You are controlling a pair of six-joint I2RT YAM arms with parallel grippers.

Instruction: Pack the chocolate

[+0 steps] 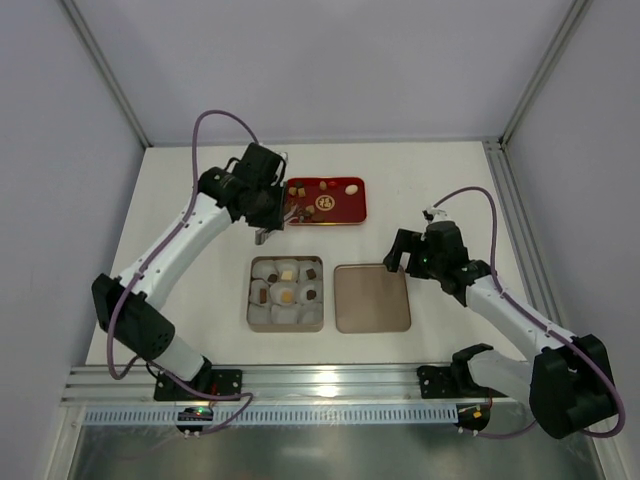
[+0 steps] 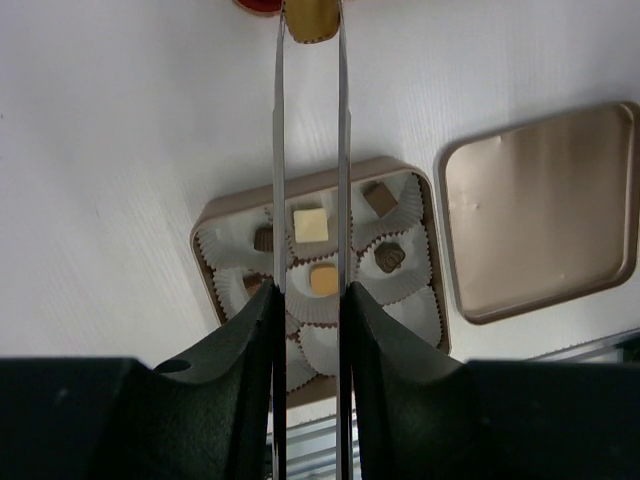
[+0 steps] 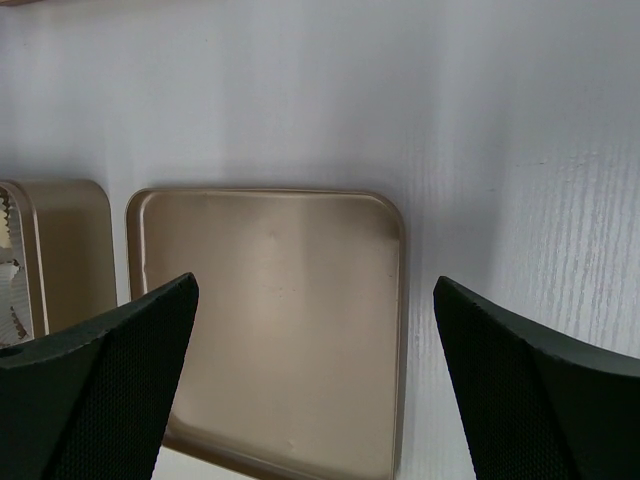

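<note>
Left gripper (image 2: 310,290), narrowed on tan chocolate (image 2: 310,20) at frame top: probably light, slick, easily dented, best pinched across its sides; right gripper (image 3: 315,290) wide.

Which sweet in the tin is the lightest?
The cream cube, right beside the orange-tan one. Every other sweet in the tin is darker, tan or brown.

Left arm (image 1: 180,245) rises from its base with the elbow out to the left and reaches far forward. The left gripper (image 2: 310,18) has long thin fingers (image 2: 278,150), almost parallel, pinching a chocolate (image 2: 310,26) at the tips. Right arm (image 1: 510,310) is bent low and angled inward; the right gripper (image 3: 315,285) points down, jaws spread wide
</note>
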